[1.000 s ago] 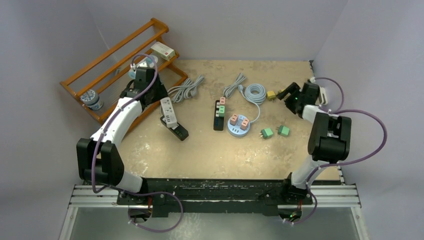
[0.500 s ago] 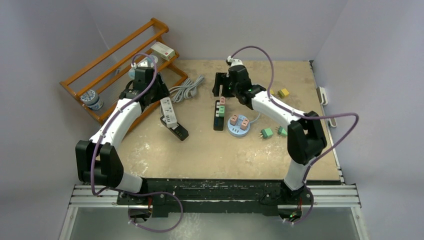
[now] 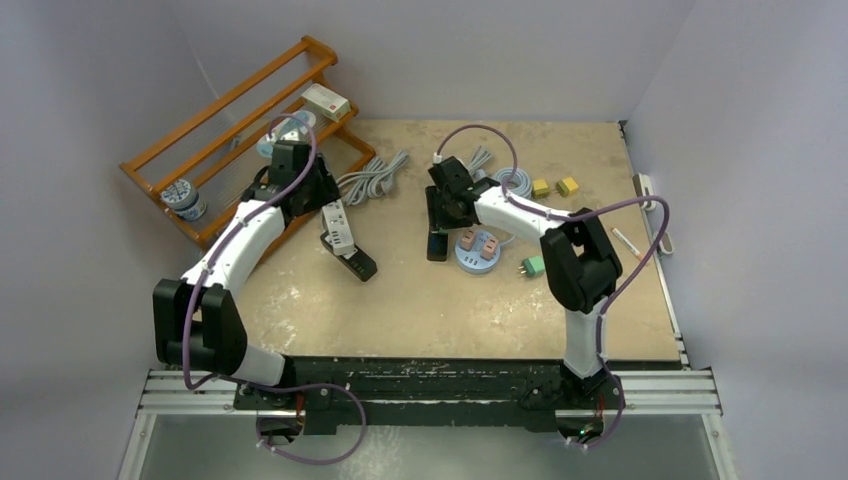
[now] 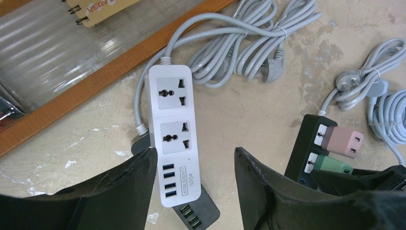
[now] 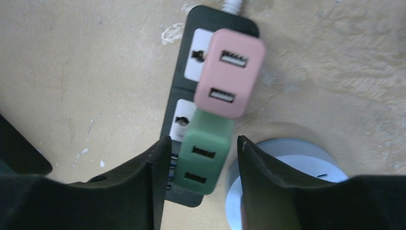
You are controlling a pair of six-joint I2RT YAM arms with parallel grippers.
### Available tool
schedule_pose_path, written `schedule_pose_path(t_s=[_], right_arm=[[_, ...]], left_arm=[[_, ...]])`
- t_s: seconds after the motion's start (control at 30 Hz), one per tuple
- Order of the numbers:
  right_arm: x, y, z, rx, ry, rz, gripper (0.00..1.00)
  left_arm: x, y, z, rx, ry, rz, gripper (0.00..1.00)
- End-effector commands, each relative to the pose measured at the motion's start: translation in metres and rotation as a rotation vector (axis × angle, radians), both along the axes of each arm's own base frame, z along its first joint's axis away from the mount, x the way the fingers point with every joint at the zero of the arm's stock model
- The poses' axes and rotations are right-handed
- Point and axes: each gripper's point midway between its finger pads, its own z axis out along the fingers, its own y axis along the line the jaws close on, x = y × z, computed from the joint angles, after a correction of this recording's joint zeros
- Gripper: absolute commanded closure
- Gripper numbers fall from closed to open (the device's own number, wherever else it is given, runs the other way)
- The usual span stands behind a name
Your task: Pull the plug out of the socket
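Right wrist view: the right gripper [image 5: 202,143] is hanging over the green plug [image 5: 205,158] with its jaws apart, one finger on each side and a sliver of gap showing on both flanks, so nothing is gripped yet. The plug is sitting in the nearer outlet of the black power strip [image 5: 215,17], touching the pink plug [image 5: 230,72] in the outlet beyond, with the round socket hub [image 5: 297,163] just beside it on the bench [image 3: 420,300]. Farther off, the left gripper [image 4: 195,152] is hovering open and empty above the white power strip [image 4: 171,110], near the wooden rack [image 3: 225,103], well apart from the black strip. That looks like the weak spot: with nothing pinning the black strip, a pull may lift the whole strip instead of freeing the plug. The fingers could also catch the pink plug's edge, or slip off the smooth green sides.
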Motion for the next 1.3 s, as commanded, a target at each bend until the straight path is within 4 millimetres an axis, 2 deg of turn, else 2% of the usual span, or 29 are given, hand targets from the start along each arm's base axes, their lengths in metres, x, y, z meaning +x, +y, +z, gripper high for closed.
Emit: schedule_pose_path(t_s=[0.0, 0.07, 0.1, 0.17, 0.23, 0.4, 0.47, 0.6, 0.8, 0.9, 0.93, 0.97, 1.03, 1.1, 1.17, 1.27], right_arm=[[0.000, 0.008, 0.017, 0.008, -0.025, -0.002, 0.58], [0.001, 0.011, 0.013, 0.009, -0.012, 0.002, 0.93], [0.001, 0.013, 0.012, 0.010, -0.006, 0.004, 1.00], [0.004, 0.017, 0.020, 0.027, -0.022, 0.010, 1.00], [0.013, 0.028, 0.041, 0.087, -0.081, 0.026, 1.00], [0.033, 0.076, 0.121, 0.348, -0.239, 0.149, 1.00], [0.037, 0.095, 0.145, 0.430, -0.266, 0.200, 1.00], [0.036, 0.118, 0.171, 0.542, -0.286, 0.275, 1.00], [0.025, 0.124, 0.180, 0.595, -0.279, 0.324, 1.00], [0.018, 0.127, 0.196, 0.641, -0.304, 0.361, 1.00], [0.015, 0.128, 0.202, 0.659, -0.314, 0.376, 1.00], [0.013, 0.129, 0.207, 0.673, -0.322, 0.390, 1.00], [0.008, 0.131, 0.216, 0.701, -0.328, 0.423, 1.00], [0.002, 0.131, 0.227, 0.743, -0.320, 0.474, 1.00], [-0.007, 0.128, 0.235, 0.766, -0.301, 0.536, 1.00], [-0.021, 0.117, 0.243, 0.714, -0.303, 0.580, 1.00]], left_arm=[[0.003, -0.004, 0.010, -0.026, -0.048, -0.013, 0.41], [0.001, -0.005, 0.007, -0.028, -0.040, -0.017, 0.41], [0.000, -0.006, 0.006, -0.032, -0.038, -0.020, 0.41], [-0.001, -0.014, 0.002, -0.074, -0.040, -0.039, 0.41], [0.000, -0.034, 0.000, -0.159, -0.050, -0.089, 0.42], [-0.001, -0.101, -0.005, -0.269, -0.088, -0.211, 0.42], [0.000, -0.124, -0.005, -0.319, -0.099, -0.241, 0.42], [0.007, -0.146, -0.004, -0.431, -0.130, -0.267, 0.43], [0.012, -0.155, -0.019, -0.481, -0.108, -0.275, 0.43], [0.010, -0.161, -0.027, -0.542, -0.104, -0.267, 0.45], [0.010, -0.162, -0.027, -0.559, -0.108, -0.263, 0.52], [0.010, -0.162, -0.029, -0.572, -0.110, -0.257, 0.65], [0.012, -0.159, -0.030, -0.571, -0.117, -0.230, 0.97], [0.014, -0.150, -0.038, -0.521, -0.097, -0.183, 1.00], [0.018, -0.132, -0.051, -0.420, -0.059, -0.111, 1.00], [0.021, -0.105, -0.069, -0.310, 0.009, -0.009, 1.00]])
